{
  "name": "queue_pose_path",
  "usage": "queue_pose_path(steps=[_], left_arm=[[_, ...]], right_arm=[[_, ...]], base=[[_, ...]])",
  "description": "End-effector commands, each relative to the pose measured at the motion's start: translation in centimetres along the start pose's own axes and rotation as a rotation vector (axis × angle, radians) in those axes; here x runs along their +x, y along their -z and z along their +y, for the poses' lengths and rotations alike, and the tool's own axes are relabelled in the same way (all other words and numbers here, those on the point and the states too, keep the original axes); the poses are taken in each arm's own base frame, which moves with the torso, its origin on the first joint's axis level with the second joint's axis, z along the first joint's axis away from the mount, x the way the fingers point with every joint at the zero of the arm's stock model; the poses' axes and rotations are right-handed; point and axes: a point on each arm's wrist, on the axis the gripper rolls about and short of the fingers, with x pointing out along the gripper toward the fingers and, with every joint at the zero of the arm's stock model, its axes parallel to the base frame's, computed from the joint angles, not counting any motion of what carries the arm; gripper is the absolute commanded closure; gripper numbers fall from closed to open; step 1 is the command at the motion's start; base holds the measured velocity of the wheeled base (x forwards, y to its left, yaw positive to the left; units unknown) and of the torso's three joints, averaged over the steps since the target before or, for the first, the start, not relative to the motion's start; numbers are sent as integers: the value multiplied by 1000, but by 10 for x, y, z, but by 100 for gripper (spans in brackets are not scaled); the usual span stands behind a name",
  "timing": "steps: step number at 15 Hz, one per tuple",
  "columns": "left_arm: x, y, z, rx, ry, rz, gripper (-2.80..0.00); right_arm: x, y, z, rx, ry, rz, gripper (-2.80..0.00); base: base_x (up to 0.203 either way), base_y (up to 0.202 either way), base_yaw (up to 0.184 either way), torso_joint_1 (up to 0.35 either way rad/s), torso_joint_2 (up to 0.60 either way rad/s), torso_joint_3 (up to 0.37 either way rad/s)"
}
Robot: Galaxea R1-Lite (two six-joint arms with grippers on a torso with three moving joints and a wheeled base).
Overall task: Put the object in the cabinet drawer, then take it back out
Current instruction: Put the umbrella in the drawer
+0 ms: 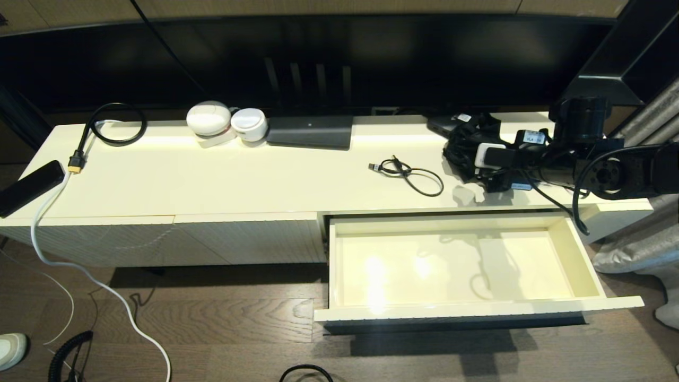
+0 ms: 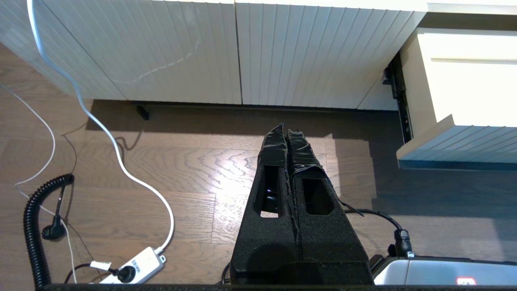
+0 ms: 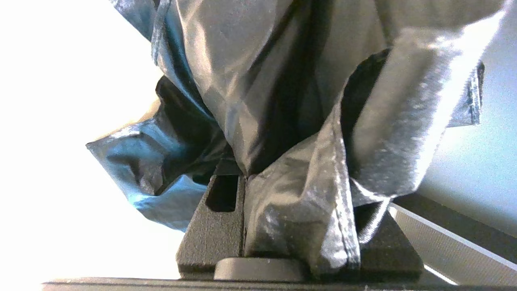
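Right gripper (image 1: 460,154) on cabinet top (image 1: 212,180), jaws pinching dark fabric bundle (image 3: 282,121). Cabinet drawer (image 1: 575,265) pulled out below, interior bare. Left gripper (image 2: 287,133) low above floor, jaws pressed together.

The head view looks down on the cabinet (image 1: 212,180) and open drawer (image 1: 456,313). The left wrist view, low, shares both. The right wrist view is pressed against dark fabric (image 3: 282,101).

Far left: looped black cable (image 1: 113,123), white round devices (image 1: 225,123)
Far centre: flat black box (image 1: 310,131)
Centre-right: small black USB cable (image 1: 408,174)
Left edge: black remote (image 1: 29,187)
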Motion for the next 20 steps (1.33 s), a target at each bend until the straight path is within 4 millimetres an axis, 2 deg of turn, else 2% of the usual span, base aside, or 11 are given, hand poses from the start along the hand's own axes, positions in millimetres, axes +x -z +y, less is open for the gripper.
queue_pose_path(steps=[1, 6, 9, 12, 15, 17, 20], left_arm=[[0, 0, 0, -1, 0, 0, 0], [0, 0, 0, -1, -2, -1, 0], [0, 0, 0, -1, -1, 0, 0], [0, 0, 0, -1, -2, -2, 0], [0, 0, 0, -1, -2, 1, 0], [0, 0, 0, -1, -1, 0, 0], [0, 0, 0, -1, -1, 0, 0]], right_arm=[[-12, -2, -9, -10, 22, -1, 0], [-63, -6, -26, -8, 18, 30, 0], [-98, -12, -26, 3, 10, 14, 0], [-142, -25, -4, 28, -68, -29, 0], [-167, -25, 24, 68, -150, -40, 0], [-174, -26, 40, 77, -196, -47, 0], [-167, -24, 68, 79, -297, -35, 0]], base=[[0, 0, 0, 0, 0, 0], [0, 0, 0, 0, 0, 0], [0, 0, 0, 0, 0, 0], [0, 0, 0, 0, 0, 0], [0, 0, 0, 0, 0, 0], [0, 0, 0, 0, 0, 0], [0, 0, 0, 0, 0, 0]])
